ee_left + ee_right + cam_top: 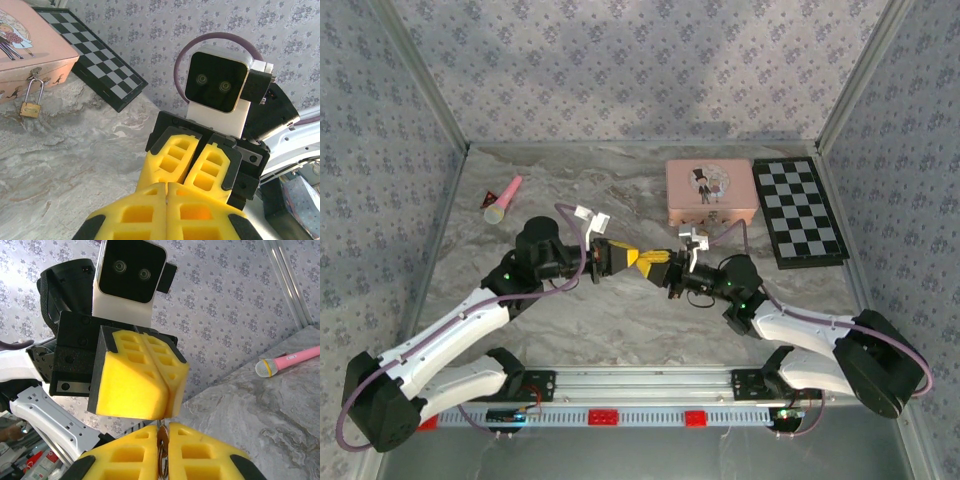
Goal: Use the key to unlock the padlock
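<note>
My two grippers meet tip to tip above the middle of the table, the left gripper [628,257] facing the right gripper [656,262]. In the right wrist view the key [162,439], a brass-coloured head on a thin ring, stands edge-on between my right gripper's [163,429] fingers. Its thin blade runs up into the seam of the left gripper's shut fingers [131,385]. In the left wrist view my left gripper [167,187] is shut, with a metal sliver in the seam. The small brass padlock [30,108] hangs by its silver shackle from the pink tin's [27,47] clasp, shackle closed.
The pink tin [710,190] sits at the back, right of centre, with a folded checkerboard [798,210] beside it on the right. A pink-and-yellow toy microphone [503,200] lies at the back left. Patterned walls enclose the marble table [620,320].
</note>
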